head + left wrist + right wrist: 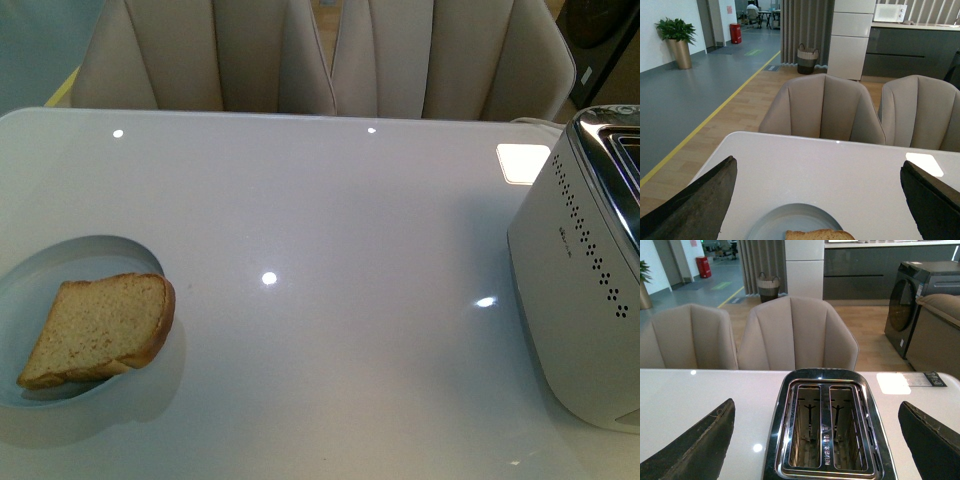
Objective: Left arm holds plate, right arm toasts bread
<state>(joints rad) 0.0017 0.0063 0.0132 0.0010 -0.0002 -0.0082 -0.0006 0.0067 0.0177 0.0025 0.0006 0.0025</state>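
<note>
Opening step, nothing grasped yet. The bread (pixel 100 330) lay on the plate (pixel 90 255) at the desk's (pixel 330 220) left. The left gripper (pixel 818 162) hung agape above the plate, and the right gripper (pixel 816 403) agape above the empty toaster (pixel 580 290). Next, the left gripper likely needed to clamp the plate's rim.

The front view looks from above the near edge of the table (pixel 330 220), steeply down and across it toward the chairs (pixel 320 55). The plate (pixel 125 248) and bread (pixel 100 330) are at its left, and the toaster (pixel 575 300) is cut by its right edge. The left wrist view sits low and close over the plate, facing nearly level past the chairs into the room, framed by the spread fingers (pixel 697 207) of the left gripper (pixel 818 165). It shares plate, bread, table and chairs with the front view. The right wrist view hangs close above the toaster, tilted down into its slots, between the spread fingers (pixel 695 450) of the right gripper (pixel 817 404). It shares the toaster with the front view.
</note>
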